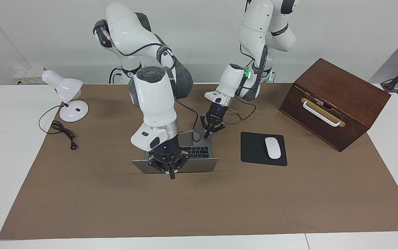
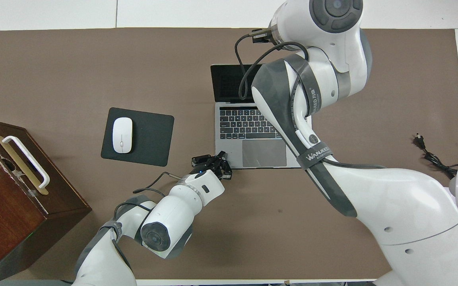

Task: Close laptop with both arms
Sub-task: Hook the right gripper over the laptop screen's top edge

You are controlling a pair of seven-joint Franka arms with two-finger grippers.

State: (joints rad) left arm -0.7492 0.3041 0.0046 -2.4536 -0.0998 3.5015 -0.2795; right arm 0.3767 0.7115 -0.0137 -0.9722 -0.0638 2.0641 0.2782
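Laptop (image 1: 199, 152) open mid-surface (image 1: 219, 204), beside mouse pad (image 1: 263, 148) and mouse (image 1: 272, 147); right hand (image 1: 170, 171) at raised lid's top edge, finger spread impossible to tell; left hand (image 1: 211, 130) narrow at base corner nearest robots, toward left arm's end; wooden box (image 1: 333, 102), lamp (image 1: 66, 95) at opposite ends.

Left gripper (image 1: 207, 134) low (fingers seemingly together); right gripper (image 1: 171, 174) points down from raised wrist
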